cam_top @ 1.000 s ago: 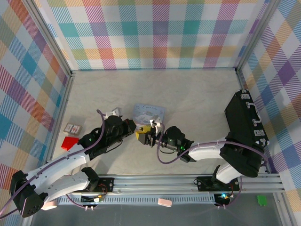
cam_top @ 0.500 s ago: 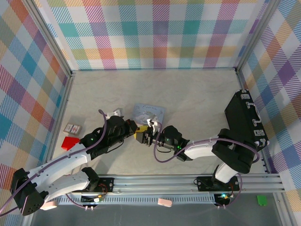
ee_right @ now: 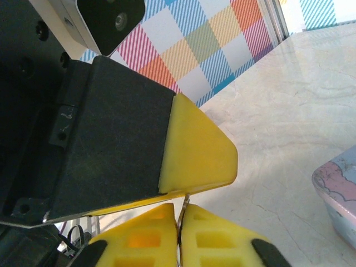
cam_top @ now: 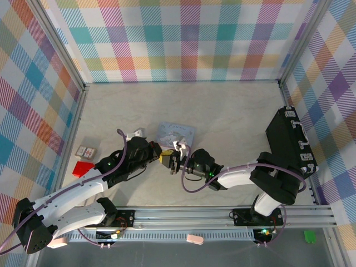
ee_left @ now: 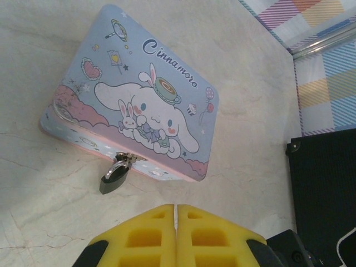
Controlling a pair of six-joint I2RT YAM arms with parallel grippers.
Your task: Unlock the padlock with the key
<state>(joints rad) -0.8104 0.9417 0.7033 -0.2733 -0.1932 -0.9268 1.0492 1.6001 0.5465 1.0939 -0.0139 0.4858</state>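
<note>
The padlock (ee_left: 114, 178) is a small dark block with a thin silvery loop. It lies tilted on the pale table (ee_left: 50, 222), just ahead of the left pincer (ee_left: 176, 236) and slightly to the left of its tips in the wrist view. The loop is hooked through the brass-coloured clasp on the near edge of a pastel blue tin (ee_left: 139, 105) with a cartoon puppy on the lid. The lock body rests on the table, touching the tin's side. The left pincer's yellow pads are pressed together with only a hairline seam between them, and from that view I cannot tell whether anything is caught in the seam. The right pincer (ee_right: 179, 236) is also closed. A thin grey sliver of metal, the key (ee_right: 184, 204), stands in the seam between its pads, so the right pincer is clamped on the key. The key's upper end runs up under a yellow-tipped finger (ee_right: 194, 150) of the left pincer, directly above the right pincer's tips. In the top view the two pincers meet tip to tip beside the tin's near corner.
</note>
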